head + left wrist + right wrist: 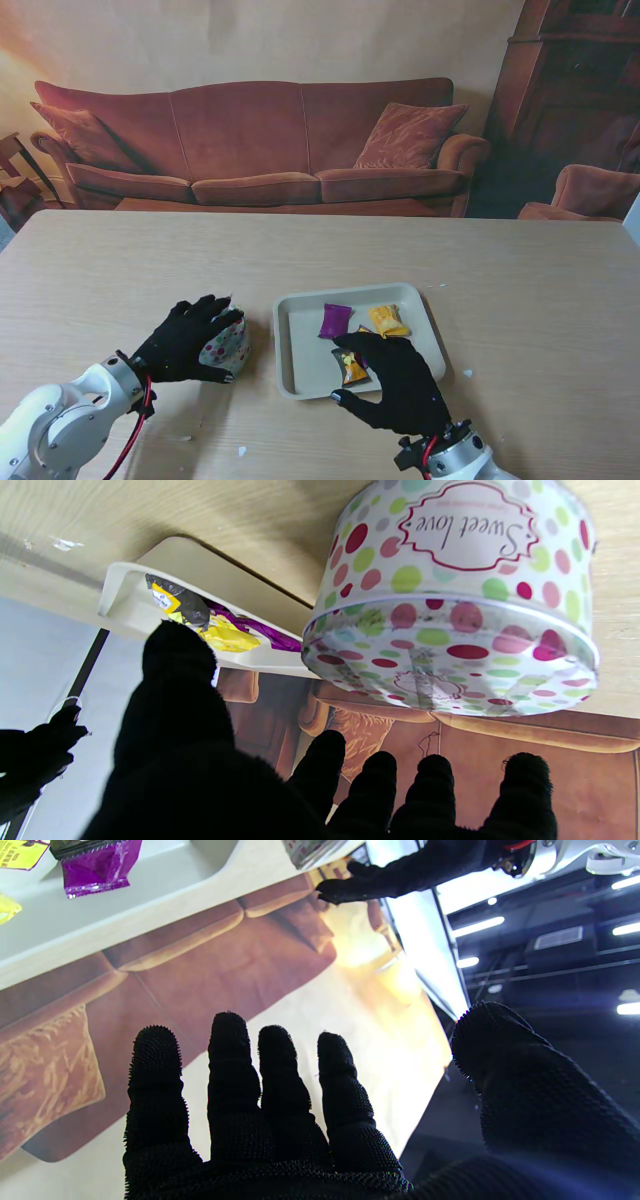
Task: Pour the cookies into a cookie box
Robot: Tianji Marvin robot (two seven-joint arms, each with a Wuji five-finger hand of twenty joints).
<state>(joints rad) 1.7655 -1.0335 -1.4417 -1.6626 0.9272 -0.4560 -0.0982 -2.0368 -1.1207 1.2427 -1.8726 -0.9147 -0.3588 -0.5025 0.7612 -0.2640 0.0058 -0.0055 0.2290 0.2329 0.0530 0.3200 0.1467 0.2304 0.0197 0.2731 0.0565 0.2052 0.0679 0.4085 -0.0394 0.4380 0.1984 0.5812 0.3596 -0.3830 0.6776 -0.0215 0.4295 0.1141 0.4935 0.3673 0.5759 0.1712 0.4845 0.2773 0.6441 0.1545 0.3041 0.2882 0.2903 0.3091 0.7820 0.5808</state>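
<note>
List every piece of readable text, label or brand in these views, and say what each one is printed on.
"Sweet love": in the red-framed label on the side of the polka-dot cookie box, seen upside down in the left wrist view.
Black and yellow packet in the tray: label print too small to read.
Purple packet and yellow packet: no legible text.

Only clear text: "Sweet love" in dark script inside a red-edged scalloped label on the side wall of the polka-dot tin, seen upside down in the left wrist view. The tin's lid carries a similar scalloped label, wording too blurred to read. The dark snack packet in the tray has a yellow-and-white label with small print, unreadable. The yellow packet at the corner of the right wrist view shows small dark lettering, also too small. Nothing readable from the stand view.
</note>
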